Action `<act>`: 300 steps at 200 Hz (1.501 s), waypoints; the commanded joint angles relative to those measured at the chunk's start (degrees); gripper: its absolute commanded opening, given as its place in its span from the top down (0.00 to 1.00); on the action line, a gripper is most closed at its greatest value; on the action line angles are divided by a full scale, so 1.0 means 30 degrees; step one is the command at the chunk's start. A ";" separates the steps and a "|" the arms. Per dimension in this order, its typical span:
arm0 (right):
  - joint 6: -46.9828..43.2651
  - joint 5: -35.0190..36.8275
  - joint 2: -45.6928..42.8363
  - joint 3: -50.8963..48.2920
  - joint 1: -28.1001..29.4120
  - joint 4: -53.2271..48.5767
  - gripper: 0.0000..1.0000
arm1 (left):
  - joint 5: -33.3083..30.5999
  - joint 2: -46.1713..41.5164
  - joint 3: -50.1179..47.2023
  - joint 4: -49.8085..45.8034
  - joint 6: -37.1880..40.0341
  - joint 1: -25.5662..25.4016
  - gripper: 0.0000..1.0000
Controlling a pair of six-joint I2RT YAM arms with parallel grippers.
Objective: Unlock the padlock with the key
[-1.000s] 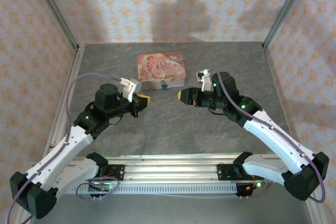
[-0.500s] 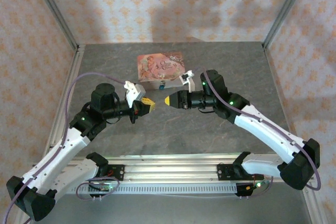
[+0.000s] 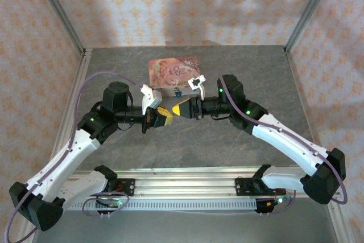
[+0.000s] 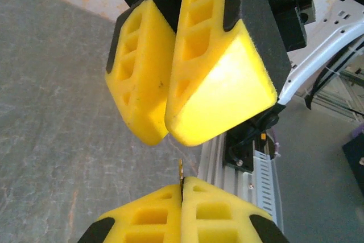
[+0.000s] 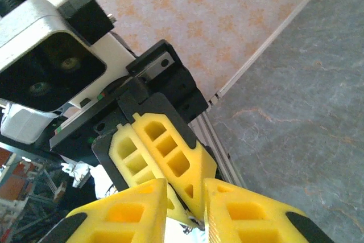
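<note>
A pink floral rectangular box [image 3: 173, 71] is seen toward the back of the grey stone-patterned surface [image 3: 244, 83]. In front of it, the yellow-padded left gripper [image 3: 168, 118] and right gripper [image 3: 176, 110] are held tip to tip above the surface. The tiny blue-bodied padlock [image 3: 178, 91] is set against the box's near side. The thin metal key [image 4: 180, 170] is pinched between the left gripper's closed fingers, its tip protruding. The right gripper's fingers are held narrowly apart.

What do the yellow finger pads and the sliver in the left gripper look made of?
Finger pads: matte yellow with moulded hollow cells, likely soft plastic or rubber. The key, pinched in the left gripper: thin glinting sliver, probably metal; too small to be sure.
</note>
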 commanded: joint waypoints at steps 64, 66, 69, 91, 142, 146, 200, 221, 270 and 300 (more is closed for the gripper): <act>-0.1220 -0.1163 -0.0903 -0.0894 0.0092 0.1358 0.77 | 0.1794 0.0817 0.1182 0.0075 -0.0589 -0.0168 1.00; -0.1205 -0.1196 -0.0903 -0.0917 0.0086 0.1378 0.77 | 0.1794 0.0856 0.1194 0.0060 -0.0597 -0.0153 1.00; -0.1201 -0.1232 -0.0917 -0.0946 0.0092 0.1424 0.77 | 0.1790 0.0864 0.1183 0.0051 -0.0581 -0.0148 1.00; -0.1039 -0.1375 -0.0969 -0.1123 0.0120 0.1710 0.77 | 0.1920 0.1066 0.1280 0.0046 -0.0615 -0.0167 1.00; -0.1192 -0.1528 -0.0893 -0.1305 0.0234 0.1872 0.86 | 0.2416 0.1583 0.1600 0.0126 -0.0855 -0.0139 1.00; -0.1205 -0.1530 -0.0875 -0.1299 0.0239 0.1855 0.87 | 0.2477 0.1641 0.1633 0.0183 -0.0913 -0.0146 1.00; -0.1762 0.0290 -0.1077 -0.1438 0.0239 0.1345 1.00 | 0.1728 0.2085 0.1989 -0.0005 -0.1213 -0.0138 0.98; -0.2425 0.1678 -0.1388 -0.1247 0.0239 0.0343 1.00 | 0.0628 0.1888 0.1825 -0.0130 -0.1384 -0.0137 0.64; -0.5763 1.0480 -0.1401 0.1505 0.0107 -0.7109 1.00 | -0.4501 -0.0621 -0.0201 0.1108 -0.4277 0.0066 0.36; -0.6955 1.2357 -0.0266 0.3156 0.0034 -0.9408 1.00 | -0.9123 -0.2374 -0.1170 0.0626 -0.7091 0.0067 0.15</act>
